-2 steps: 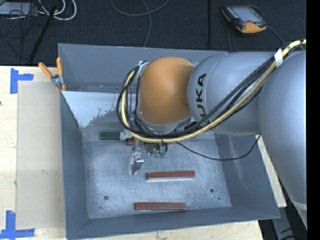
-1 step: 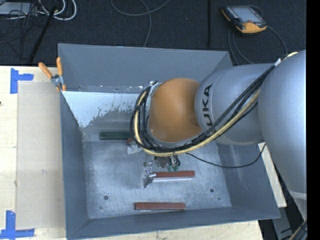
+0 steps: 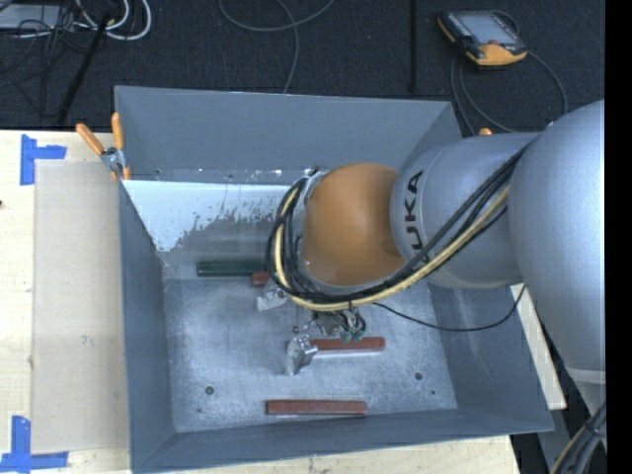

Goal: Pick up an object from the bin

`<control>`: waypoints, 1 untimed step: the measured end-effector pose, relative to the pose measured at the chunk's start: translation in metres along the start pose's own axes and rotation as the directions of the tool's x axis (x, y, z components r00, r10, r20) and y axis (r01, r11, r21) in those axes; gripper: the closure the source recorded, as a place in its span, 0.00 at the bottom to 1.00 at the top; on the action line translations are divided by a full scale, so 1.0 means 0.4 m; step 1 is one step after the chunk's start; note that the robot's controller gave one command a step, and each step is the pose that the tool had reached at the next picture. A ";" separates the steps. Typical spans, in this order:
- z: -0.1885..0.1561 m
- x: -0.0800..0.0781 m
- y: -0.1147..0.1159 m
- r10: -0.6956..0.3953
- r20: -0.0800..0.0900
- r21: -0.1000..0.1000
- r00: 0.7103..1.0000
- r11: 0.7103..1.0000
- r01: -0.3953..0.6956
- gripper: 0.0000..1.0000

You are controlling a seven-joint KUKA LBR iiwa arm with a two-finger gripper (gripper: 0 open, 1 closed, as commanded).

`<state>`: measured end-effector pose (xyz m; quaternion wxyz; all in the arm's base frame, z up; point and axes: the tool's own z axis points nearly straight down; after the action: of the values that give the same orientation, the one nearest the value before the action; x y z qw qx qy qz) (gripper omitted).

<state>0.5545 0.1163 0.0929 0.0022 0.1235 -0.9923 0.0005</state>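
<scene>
- The gripper (image 3: 299,352) hangs low over the floor of the grey metal bin (image 3: 276,136), roughly mid-floor, and every place below is given from it.
- Straight above the gripper in the view sits the rounded orange cover (image 3: 351,225) of the wrist. Black and yellow cables (image 3: 283,240) loop round the cover's left edge.
- The grey arm (image 3: 553,205) runs off from the cover to the right of the gripper and passes over the bin's right wall.
- Whether the gripper is open or closed I cannot tell, since its metal parts merge with the scuffed floor under the wrist.
- A short reddish-brown stick (image 3: 355,343) lies flat just to the right of the gripper. Its left end looks to be touching the gripper or nearly so, though contact is not clear.
- A longer reddish-brown stick (image 3: 316,407) lies flat below the gripper in the view, well apart from it and close to the bin's near wall.
- A dark green bar (image 3: 229,268) lies above and to the left of the gripper, at the foot of the sloping far wall.
- A small brown piece (image 3: 260,278) sits above and slightly left of the gripper, just beside the green bar's right end.
- The pale, whitish piece (image 3: 269,302) by that brown piece is one of the gripper's fingers.
</scene>
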 end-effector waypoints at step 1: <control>0.023 0.062 -0.074 -0.087 0.003 -0.001 0.996 0.996 0.087 0.00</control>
<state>0.5378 0.0814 0.0839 0.0008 0.1665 -0.9860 -0.0002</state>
